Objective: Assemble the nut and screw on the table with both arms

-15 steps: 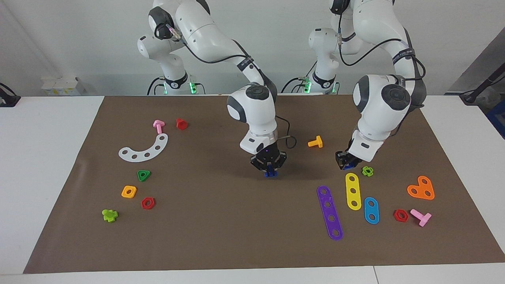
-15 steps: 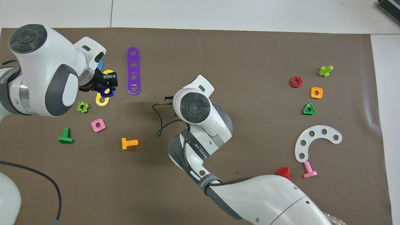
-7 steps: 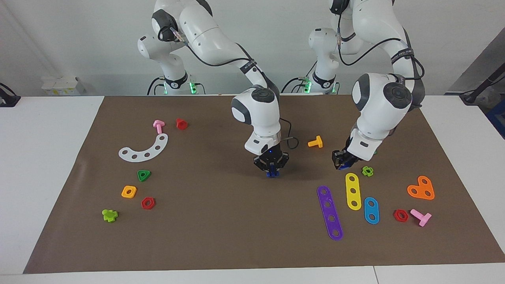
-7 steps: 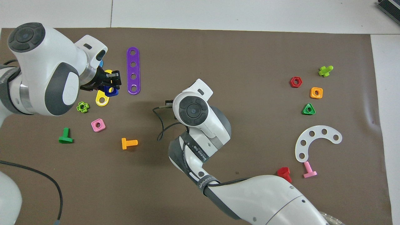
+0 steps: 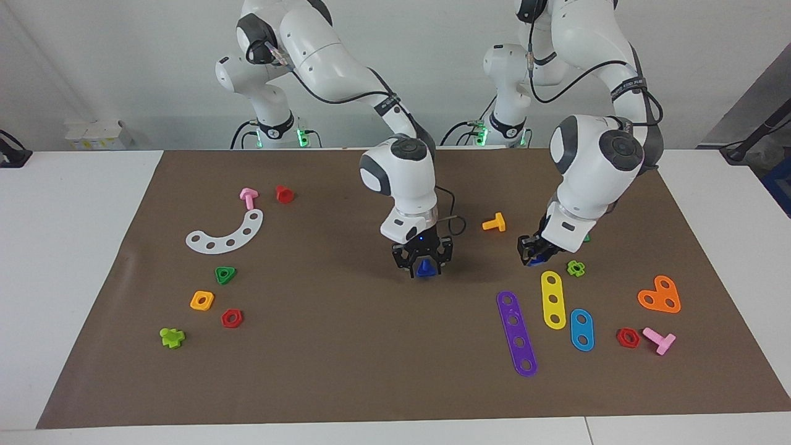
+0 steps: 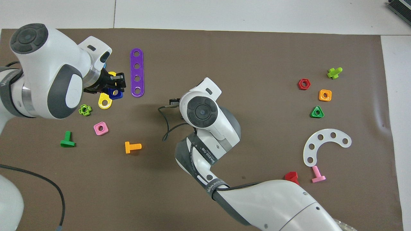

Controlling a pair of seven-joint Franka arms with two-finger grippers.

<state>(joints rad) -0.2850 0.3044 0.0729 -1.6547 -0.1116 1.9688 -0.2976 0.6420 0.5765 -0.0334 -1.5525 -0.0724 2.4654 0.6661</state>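
Observation:
My right gripper hangs over the middle of the brown mat, opening to let go of the blue screw, whose triangular head faces the facing camera. In the overhead view the right arm's wrist hides this gripper and the screw. My left gripper is shut on the blue square nut and holds it well above the mat, over the robots' end of the yellow strip. It also shows in the overhead view. The two grippers are well apart.
A purple strip, a blue strip, a green cross nut, an orange screw and a pink square nut lie near the left gripper. A white curved strip and several small nuts lie toward the right arm's end.
The right gripper is opening, and the screw's triangular head now faces the facing camera. The left gripper has shifted slightly toward the middle with the nut.

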